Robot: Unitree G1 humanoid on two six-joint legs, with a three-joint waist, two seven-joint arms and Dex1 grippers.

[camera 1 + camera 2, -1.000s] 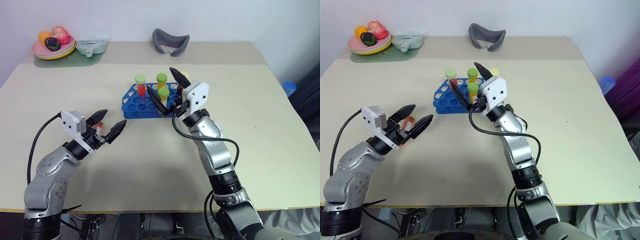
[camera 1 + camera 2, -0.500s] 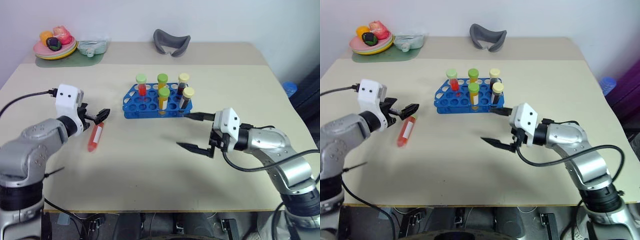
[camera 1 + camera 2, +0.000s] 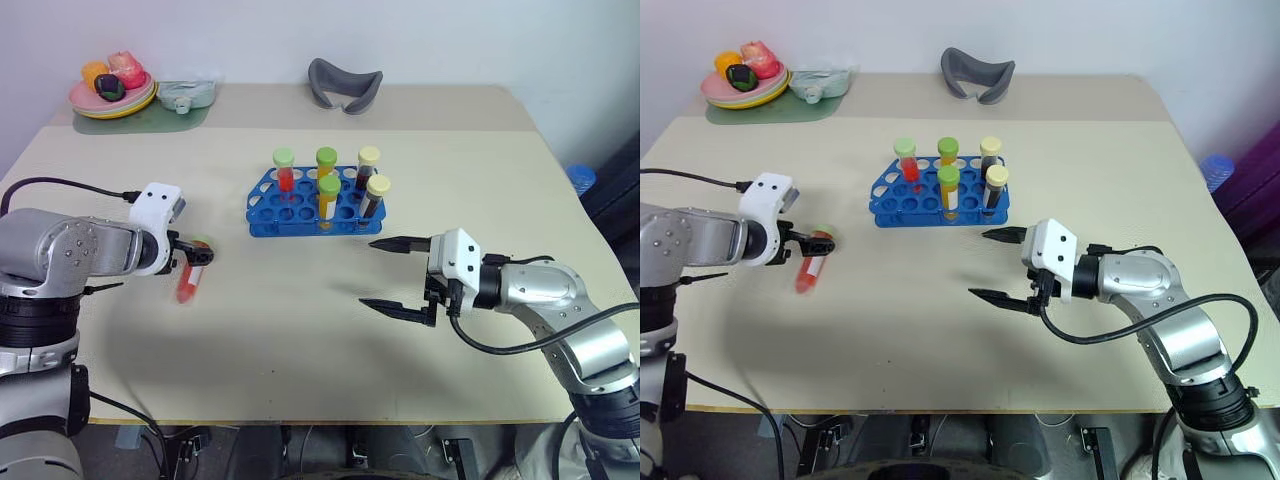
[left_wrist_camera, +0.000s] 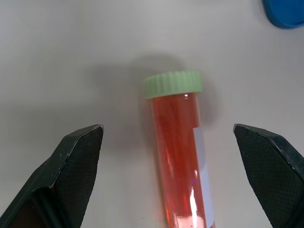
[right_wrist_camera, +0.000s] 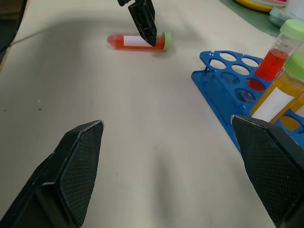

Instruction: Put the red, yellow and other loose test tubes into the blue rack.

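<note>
Red tube [image 4: 178, 156] base cut off (frame edge), left wrist view.

The two head cameras sit high at the near edge of the desk [image 3: 300, 350], looking forward and down past the blue rack [image 3: 310, 205]; both take in the same desk top. The left wrist camera looks almost straight down, very close on the red tube [image 4: 183, 156] lying left of the rack. The right wrist camera sits low, right of the rack [image 5: 223, 80], facing across it toward that tube [image 5: 137, 41].
</note>
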